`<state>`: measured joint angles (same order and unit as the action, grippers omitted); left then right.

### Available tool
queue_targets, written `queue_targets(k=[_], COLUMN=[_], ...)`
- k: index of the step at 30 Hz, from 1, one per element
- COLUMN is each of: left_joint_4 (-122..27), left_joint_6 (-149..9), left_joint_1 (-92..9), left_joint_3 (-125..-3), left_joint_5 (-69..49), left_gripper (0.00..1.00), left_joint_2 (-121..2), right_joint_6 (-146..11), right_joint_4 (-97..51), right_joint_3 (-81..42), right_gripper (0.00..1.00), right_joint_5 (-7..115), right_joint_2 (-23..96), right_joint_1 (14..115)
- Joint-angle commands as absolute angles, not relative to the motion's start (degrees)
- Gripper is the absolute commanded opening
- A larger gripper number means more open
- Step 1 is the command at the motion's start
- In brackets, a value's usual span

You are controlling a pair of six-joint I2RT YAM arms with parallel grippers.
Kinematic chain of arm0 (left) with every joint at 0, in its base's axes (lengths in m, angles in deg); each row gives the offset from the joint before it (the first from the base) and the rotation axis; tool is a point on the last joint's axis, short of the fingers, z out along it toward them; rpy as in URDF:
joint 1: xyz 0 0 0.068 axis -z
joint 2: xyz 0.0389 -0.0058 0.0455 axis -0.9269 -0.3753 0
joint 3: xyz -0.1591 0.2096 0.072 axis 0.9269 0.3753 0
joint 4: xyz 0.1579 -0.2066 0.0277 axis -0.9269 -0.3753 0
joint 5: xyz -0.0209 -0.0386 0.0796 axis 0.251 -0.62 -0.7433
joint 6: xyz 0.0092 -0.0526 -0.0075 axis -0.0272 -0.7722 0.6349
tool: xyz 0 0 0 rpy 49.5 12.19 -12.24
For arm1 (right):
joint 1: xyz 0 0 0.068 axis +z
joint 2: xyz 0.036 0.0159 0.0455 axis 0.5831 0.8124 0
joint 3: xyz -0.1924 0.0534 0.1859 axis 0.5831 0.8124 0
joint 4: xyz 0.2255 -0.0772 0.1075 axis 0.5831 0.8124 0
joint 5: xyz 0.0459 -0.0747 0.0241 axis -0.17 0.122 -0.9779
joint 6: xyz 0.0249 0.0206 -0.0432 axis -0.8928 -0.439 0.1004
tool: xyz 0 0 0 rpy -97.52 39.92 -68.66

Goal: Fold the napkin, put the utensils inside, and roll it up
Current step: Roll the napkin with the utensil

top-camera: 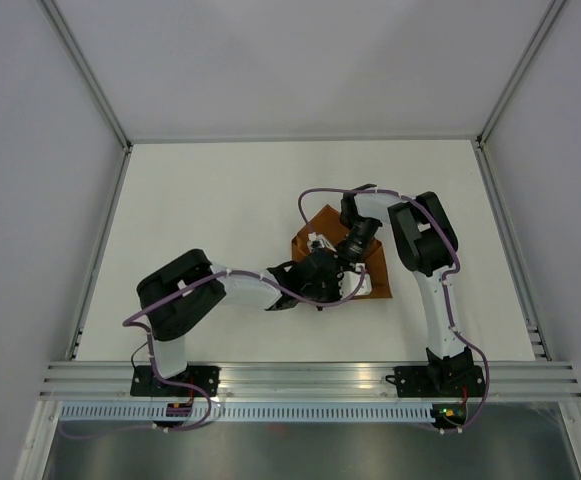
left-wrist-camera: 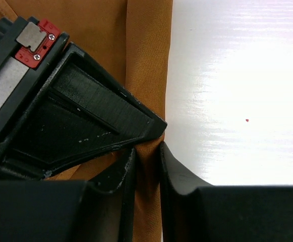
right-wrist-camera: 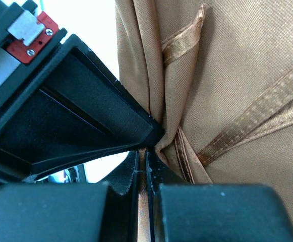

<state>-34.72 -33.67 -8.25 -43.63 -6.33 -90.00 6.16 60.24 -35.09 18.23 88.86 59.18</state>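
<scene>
The left tool (left-wrist-camera: 147,151) is clamped on a folded edge of the napkin (top-camera: 315,222). The napkin lies bunched on the white worktop (top-camera: 220,200), right of centre, under both tools. The right tool (right-wrist-camera: 145,154) pinches a gathered fold of the same cloth, its fingers nearly together.

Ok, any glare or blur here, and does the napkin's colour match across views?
Left wrist: the table glares almost pure white beside the napkin, which reads deep orange. Right wrist: the same cloth looks paler, tan, with sheen on its hem; the right pincer is slightly soft up close. Top external: even light, no glare.
</scene>
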Motion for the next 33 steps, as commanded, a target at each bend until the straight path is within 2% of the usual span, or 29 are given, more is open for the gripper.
queue_targets(k=[1,4,6,8,9,11,15,25,33], left_joint_4=[-42.23,-43.64,-44.43,-45.31,-45.75,-47.59,-49.09,-49.0,-50.75], left_joint_6=[-36.08,-37.39,-38.18,-39.06,-39.41,-40.03,-41.61,-44.33,-47.67], left_joint_1=[-8.81,-9.77,-10.47,-11.35,-11.7,-12.41,-13.46,-15.83,-18.56], left_joint_3=[-45.24,-46.37,-46.9,-47.43,-47.7,-48.66,-49.89,-49.81,-51.47], left_joint_5=[-2.11,0.44,2.98,4.39,6.14,7.99,11.16,16.35,21.97], left_gripper=[0.22,0.13,0.05,0.02,0.02,0.02,0.02,0.02,0.02], left_joint_2=[-93.76,-94.47,-94.81,-94.99,-95.17,-95.87,-97.01,-98.42,-102.02], right_joint_6=[8.96,9.05,8.7,7.39,6.86,5.02,1.86,-14.48,-15.92], right_joint_4=[50.1,49.93,49.49,48.53,47.91,46.33,44.75,28.5,17.07], right_joint_3=[-35.61,-35.43,-35.17,-34.65,-34.38,-33.94,-34.11,-28.42,-19.01], right_gripper=[0.0,0.01,0.06,0.12,0.2,0.3,0.39,0.45,0.45], right_joint_5=[23.44,23.26,22.56,21.86,21.33,20.8,19.31,19.31,14.66], right_joint_2=[91.55,91.29,90.85,89.72,89.1,87.08,83.82,70.83,58.52], right_joint_1=[59.67,59.67,59.67,59.49,59.49,58.88,57.3,51.15,43.24])
